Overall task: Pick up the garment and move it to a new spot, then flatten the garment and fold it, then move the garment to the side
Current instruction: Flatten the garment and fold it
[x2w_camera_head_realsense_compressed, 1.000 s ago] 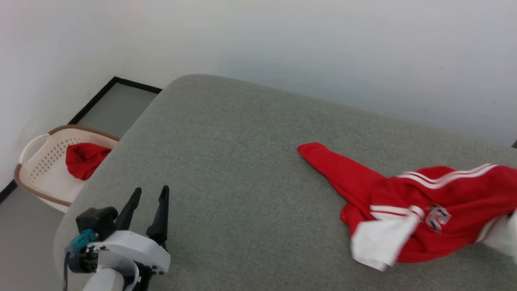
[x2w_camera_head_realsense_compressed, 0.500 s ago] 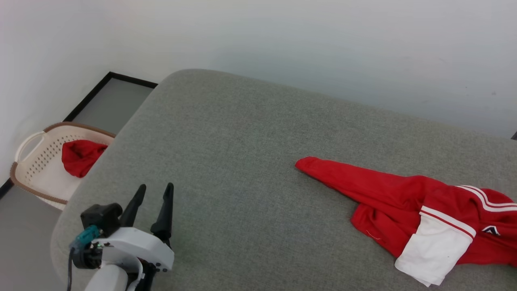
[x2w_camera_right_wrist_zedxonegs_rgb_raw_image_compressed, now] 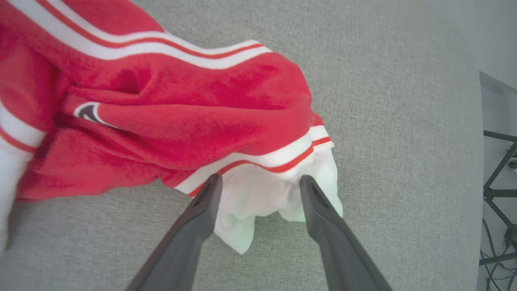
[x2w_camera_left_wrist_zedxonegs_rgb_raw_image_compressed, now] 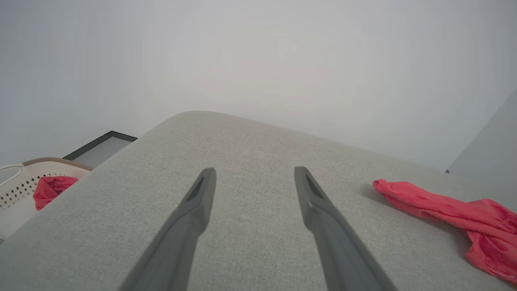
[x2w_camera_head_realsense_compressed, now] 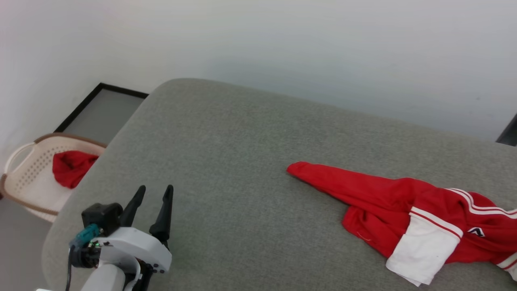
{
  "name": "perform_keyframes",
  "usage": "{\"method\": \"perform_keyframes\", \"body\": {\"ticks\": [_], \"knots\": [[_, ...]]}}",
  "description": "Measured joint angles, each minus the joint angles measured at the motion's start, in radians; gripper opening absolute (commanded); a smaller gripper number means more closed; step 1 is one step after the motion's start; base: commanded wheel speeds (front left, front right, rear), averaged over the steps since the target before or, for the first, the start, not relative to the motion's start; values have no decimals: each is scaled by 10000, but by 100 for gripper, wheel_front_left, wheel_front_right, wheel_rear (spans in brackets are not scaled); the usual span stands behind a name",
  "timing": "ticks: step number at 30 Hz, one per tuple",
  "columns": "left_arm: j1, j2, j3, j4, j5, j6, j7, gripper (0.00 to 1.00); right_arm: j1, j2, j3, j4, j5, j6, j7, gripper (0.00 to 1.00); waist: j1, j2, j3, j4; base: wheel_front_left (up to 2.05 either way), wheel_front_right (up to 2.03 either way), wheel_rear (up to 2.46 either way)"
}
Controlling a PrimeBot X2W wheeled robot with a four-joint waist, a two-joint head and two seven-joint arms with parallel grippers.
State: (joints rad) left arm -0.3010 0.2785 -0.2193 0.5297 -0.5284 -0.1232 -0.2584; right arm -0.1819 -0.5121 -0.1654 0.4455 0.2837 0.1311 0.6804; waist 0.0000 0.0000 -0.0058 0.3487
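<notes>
The red jersey shirt with white short sleeves [x2w_camera_head_realsense_compressed: 404, 206] has sunk from the raised, bunched heap of a second ago. It now lies lower and more drawn out on the broad grey fabric-covered surface [x2w_camera_head_realsense_compressed: 226, 161], though part of that shift is the head camera turning. You find it at the right end of the surface. Its long axis runs from a narrow red tip near the middle down and away to the bulk at the right edge of the head view.

That puts it well apart from your left hand [x2w_camera_head_realsense_compressed: 155, 188], which hangs over the bare near-left corner with its fingers spread and nothing between them. Your right hand [x2w_camera_right_wrist_zedxonegs_rgb_raw_image_compressed: 260, 178] is by far the nearer. In its wrist view the two dark fingers stand apart over the shirt's edge. A crumpled white sleeve [x2w_camera_right_wrist_zedxonegs_rgb_raw_image_compressed: 262, 198] lies between them, slack on the cloth, not pinched.

My judgement is that flattening should start from this right side, with the left hand reaching across toward the red tip.
</notes>
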Motion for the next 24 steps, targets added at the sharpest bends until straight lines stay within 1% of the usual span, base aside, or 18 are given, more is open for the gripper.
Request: {"method": "perform_keyframes", "body": {"ticks": [3, 6, 10, 13, 17, 21, 24], "knots": [[60, 69, -42, -77, -2, 0, 27, 100, -120, -58, 255, -456, 153, 2, -44, 100, 0, 0, -108, -177, 0, 0, 0], [165, 134, -98, -199, -6, 2, 90, 100, -83, -100, 512, -1135, 221, 0, -383, 100, 0, 0, -215, -404, 0, 0, 0], [207, 209, -92, -477, -13, 48, 119, 100, 89, -86, 884, -2240, 128, 2, -1515, 100, 0, 0, -321, -779, 0, 0, 0], [235, 209, -111, -740, -19, 94, 173, 100, 322, -58, 1243, -2943, -282, 2, -2782, 100, 0, 0, -360, -1093, 0, 0, 0], [349, 284, -77, -1005, -61, 180, 203, 100, 479, 382, 1306, -3446, -1011, 2, -4558, 100, 1, 0, -376, -1525, 0, 0, 0], [375, 341, -86, -1262, -86, 263, 267, 100, 590, 1016, 1333, -3450, -1639, 2, -5810, 100, 0, 0, -361, -1957, 0, 0, 0], [403, 414, -92, -1409, -105, 278, 384, 100, 560, 1423, 1058, -3398, -1994, 2, -6598, 100, 0, 0, -331, -2293, 0, 0, 0]]}}
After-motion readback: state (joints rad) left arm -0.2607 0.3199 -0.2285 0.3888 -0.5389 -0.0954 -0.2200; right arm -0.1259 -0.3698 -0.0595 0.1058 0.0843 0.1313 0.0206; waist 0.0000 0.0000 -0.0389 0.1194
